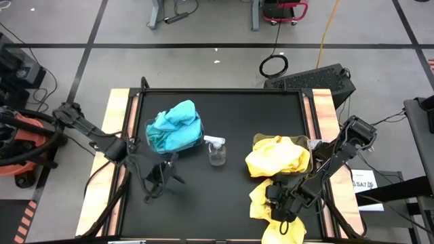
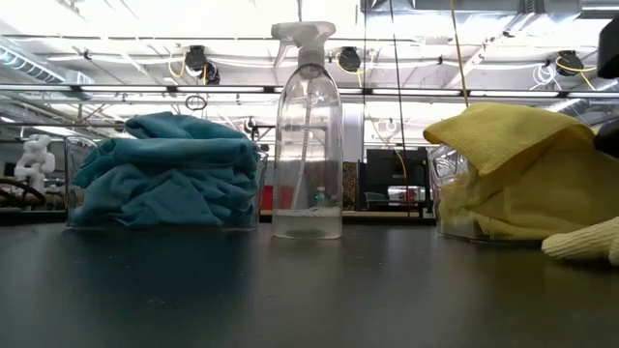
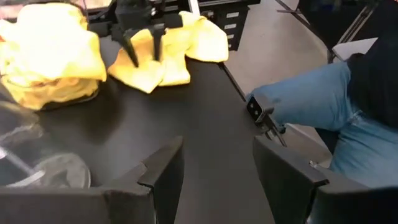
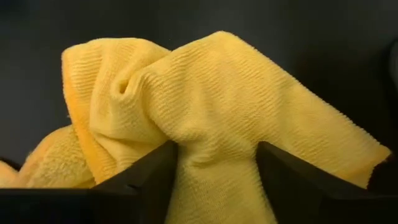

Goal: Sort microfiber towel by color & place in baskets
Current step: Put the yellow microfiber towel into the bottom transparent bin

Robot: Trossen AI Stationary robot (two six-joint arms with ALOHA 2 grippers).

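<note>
Turquoise towels (image 1: 175,127) fill the left clear basket (image 2: 70,184). Yellow towels (image 1: 278,157) are heaped in the right basket (image 2: 443,208). A loose yellow towel (image 1: 266,203) lies crumpled on the black table near the front right. My right gripper (image 1: 279,207) is down on this towel, open, with a raised fold (image 4: 205,106) between its fingers. My left gripper (image 1: 159,177) hangs open over bare table in front of the left basket, with nothing between its fingers (image 3: 217,149). My right gripper straddles a raised fold of the loose yellow towel (image 4: 214,146), one finger (image 4: 152,177) on each side. The cloth fills the gap from finger to finger. The fingers come from above, slanting down. The towel lies slack on the table.
A clear spray bottle (image 1: 216,150) stands upright between the two baskets. Wooden rails (image 1: 115,135) border the black table on the left and right. A person's leg in jeans (image 3: 311,99) shows beyond the table's edge in the left wrist view.
</note>
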